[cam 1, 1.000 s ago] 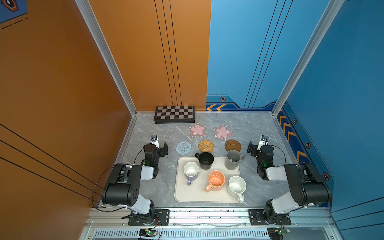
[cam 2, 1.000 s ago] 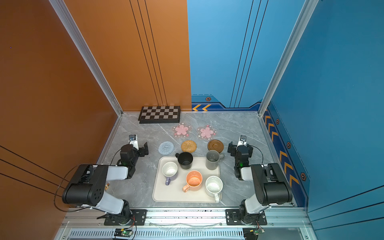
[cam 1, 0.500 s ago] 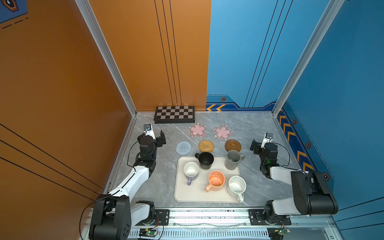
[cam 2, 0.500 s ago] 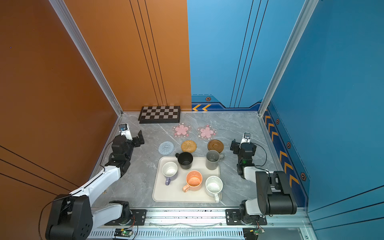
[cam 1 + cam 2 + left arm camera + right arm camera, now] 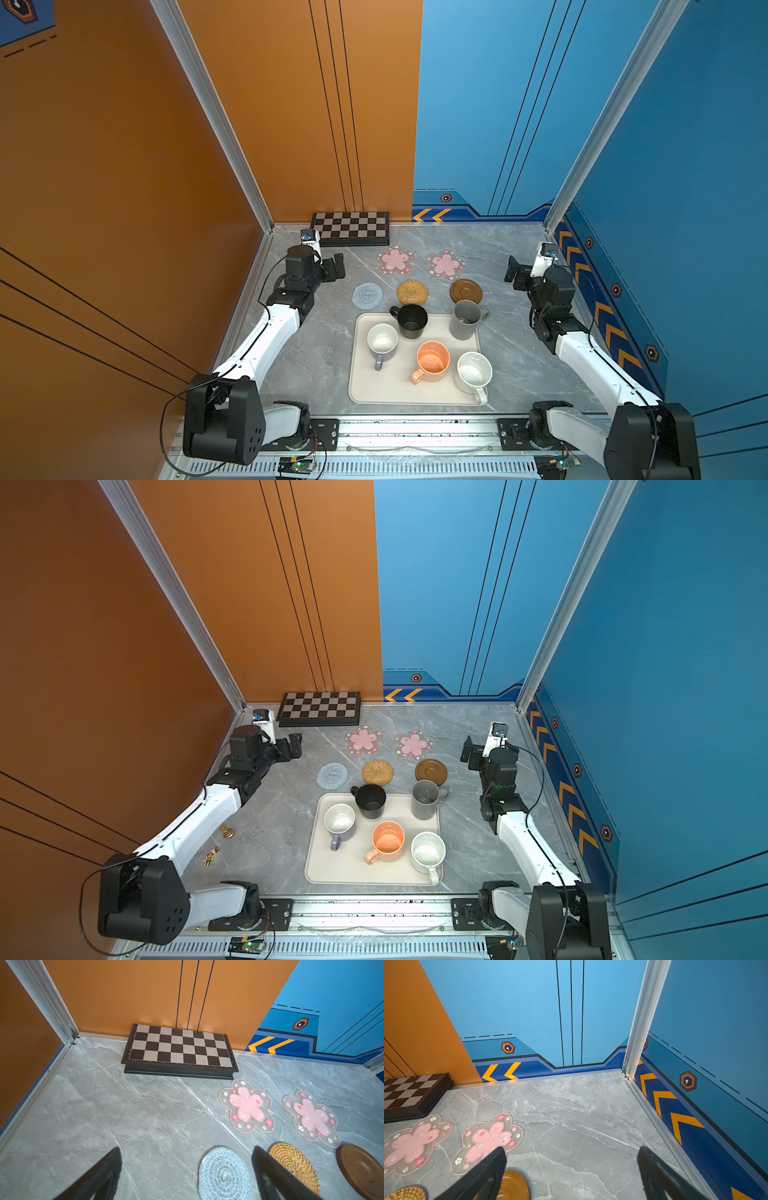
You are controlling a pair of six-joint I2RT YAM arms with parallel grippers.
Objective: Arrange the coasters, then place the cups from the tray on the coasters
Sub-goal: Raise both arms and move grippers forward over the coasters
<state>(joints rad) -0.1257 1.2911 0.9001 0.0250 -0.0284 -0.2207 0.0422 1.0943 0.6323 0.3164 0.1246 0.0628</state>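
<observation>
Five coasters lie on the grey table behind the tray (image 5: 395,390): two pink flower ones (image 5: 395,259) (image 5: 446,264), a pale-blue woven one (image 5: 367,295), a tan rattan one (image 5: 412,291) and a dark-brown wooden one (image 5: 466,291). On the tray stand the black cup (image 5: 410,321), grey cup (image 5: 464,319), lavender cup (image 5: 382,340), orange cup (image 5: 432,361) and white speckled cup (image 5: 473,372). My left gripper (image 5: 337,268) (image 5: 187,1148) hovers open and empty left of the blue coaster (image 5: 223,1174). My right gripper (image 5: 512,272) (image 5: 572,1148) is open and empty, right of the wooden coaster (image 5: 513,1186).
A checkered board (image 5: 351,228) lies against the back wall on the left. Two small trinkets (image 5: 226,832) (image 5: 210,857) lie by the left wall near the left arm. Walls close in on three sides, and the right gripper is near the right one.
Both arms have stretched out from their folded pose. The left gripper went up and toward the back, slightly right, the right one toward the back right. Both stayed open.
</observation>
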